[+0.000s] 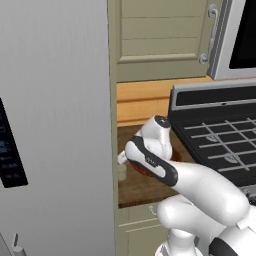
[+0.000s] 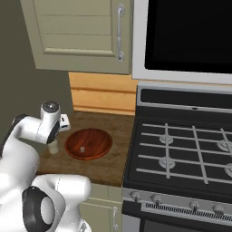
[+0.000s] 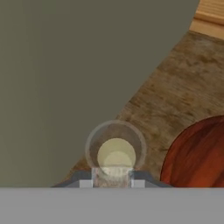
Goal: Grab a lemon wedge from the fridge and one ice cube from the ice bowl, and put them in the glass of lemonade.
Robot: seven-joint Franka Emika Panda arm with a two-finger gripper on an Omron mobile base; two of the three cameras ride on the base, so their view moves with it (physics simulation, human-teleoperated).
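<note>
My gripper [image 3: 113,180] hangs straight over the glass of lemonade [image 3: 115,151], shut on a small clear ice cube [image 3: 113,173] between its fingertips. The glass is a short pale tumbler holding yellowish liquid, and it stands on the wooden counter [image 3: 183,83] beside the fridge's grey side wall [image 3: 65,65]. From the right base view, the hand [image 2: 50,121] points down at the glass [image 2: 53,147], and the reddish-brown ice bowl [image 2: 88,144] sits just to its right with one small cube [image 2: 82,148] in it. The lemon wedge is out of view.
The fridge [image 1: 55,125] fills the left, its black panel [image 1: 9,150] at the edge. A black stove [image 2: 181,149] borders the counter on the right. Beige cabinets [image 2: 77,31] hang above, and a microwave [image 2: 190,36] is over the stove.
</note>
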